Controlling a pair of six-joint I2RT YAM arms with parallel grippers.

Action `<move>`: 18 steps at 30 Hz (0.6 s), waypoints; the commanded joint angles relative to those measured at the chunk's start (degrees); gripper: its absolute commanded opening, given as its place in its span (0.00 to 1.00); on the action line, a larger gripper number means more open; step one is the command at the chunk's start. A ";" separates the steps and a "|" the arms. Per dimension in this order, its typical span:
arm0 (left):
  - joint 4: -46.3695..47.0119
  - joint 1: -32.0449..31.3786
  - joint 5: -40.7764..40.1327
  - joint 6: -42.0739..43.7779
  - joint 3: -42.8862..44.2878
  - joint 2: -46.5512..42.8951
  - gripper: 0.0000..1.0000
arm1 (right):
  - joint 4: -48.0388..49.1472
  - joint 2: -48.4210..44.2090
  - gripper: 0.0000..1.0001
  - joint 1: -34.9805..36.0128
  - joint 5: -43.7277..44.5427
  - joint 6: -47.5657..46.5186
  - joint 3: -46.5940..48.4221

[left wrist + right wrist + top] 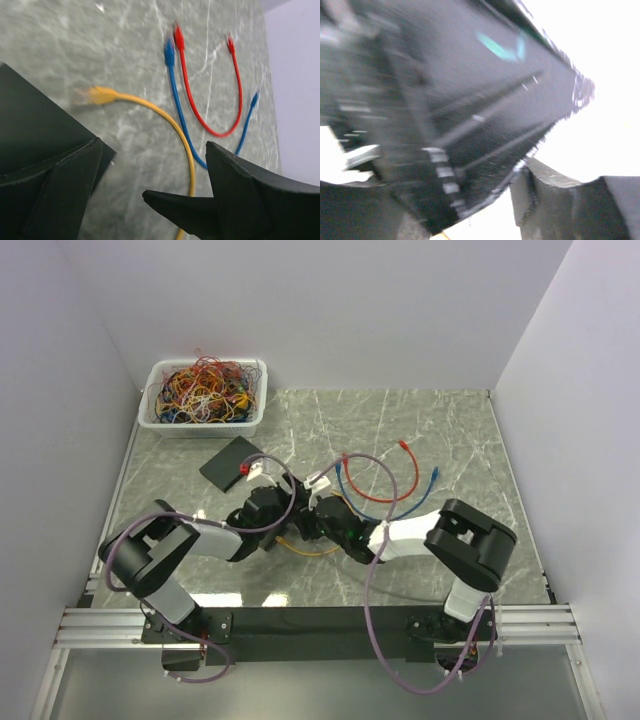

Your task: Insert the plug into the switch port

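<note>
One of the two, the left gripper (152, 144), was held wide open and empty, presumably to take the yellow plug (100, 95) seen lying on the table (75, 40) just ahead. The right gripper was about half open. The switch (228, 462) was set well apart.

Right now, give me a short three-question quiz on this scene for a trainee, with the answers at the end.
1. True or false: the left gripper is shut.
2. Where on the grey marbled table does the white plastic bin of tangled cables sit? A, far left corner; B, far right corner; C, between the two arms.
3. Fill in: in the left wrist view, the thin yellow patch cable lies near a thin red cable and a thin ___ cable.
Key: 1 false, it is open; 2 A; 3 blue, the thin blue cable.
</note>
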 commanded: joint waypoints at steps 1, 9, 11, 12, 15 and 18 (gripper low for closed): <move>-31.08 -3.72 10.25 -0.18 -0.28 0.32 0.95 | 10.13 -6.94 0.59 2.15 3.96 0.33 0.82; -45.04 2.59 7.43 3.16 6.32 -8.65 0.96 | 2.91 -13.29 0.76 2.95 6.16 2.97 -1.21; -47.17 4.44 7.43 4.21 7.81 -12.08 0.97 | 0.10 -13.73 0.76 2.42 6.34 3.06 0.63; -50.22 6.63 7.60 4.65 8.16 -14.26 0.98 | -0.17 -14.34 0.76 1.55 5.90 3.58 0.64; -54.28 11.28 7.96 6.50 9.83 -18.31 0.99 | -0.70 -14.78 0.76 -1.26 2.65 6.04 1.08; -56.31 14.98 8.31 8.08 10.80 -21.83 0.99 | -2.71 -11.73 0.76 -3.55 -0.77 7.36 3.62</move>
